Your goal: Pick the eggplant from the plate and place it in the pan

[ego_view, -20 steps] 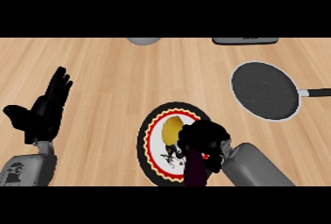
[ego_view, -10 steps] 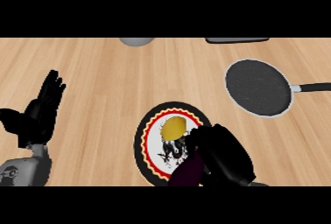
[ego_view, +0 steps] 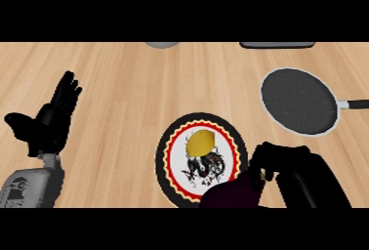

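A round plate [ego_view: 173, 146] with a black rim, red scalloped band, white centre and black dragon figure lies low in the middle of the counter. The dark purple eggplant [ego_view: 232, 194] shows at the plate's lower right edge, with my right hand [ego_view: 297, 168] curled round its upper end and hiding part of it. The dark round pan [ego_view: 298, 100] with a pale rim lies to the upper right, its handle [ego_view: 355, 104] pointing right. My left hand [ego_view: 49, 119] rests open at the left, fingers up.
A grey round object [ego_view: 163, 44] and a dark flat object [ego_view: 277, 45] sit at the far edge of the wooden counter.
The view has shifted, so plate and pan sit further right and lower. My right hand has moved right of the plate with the eggplant in it.
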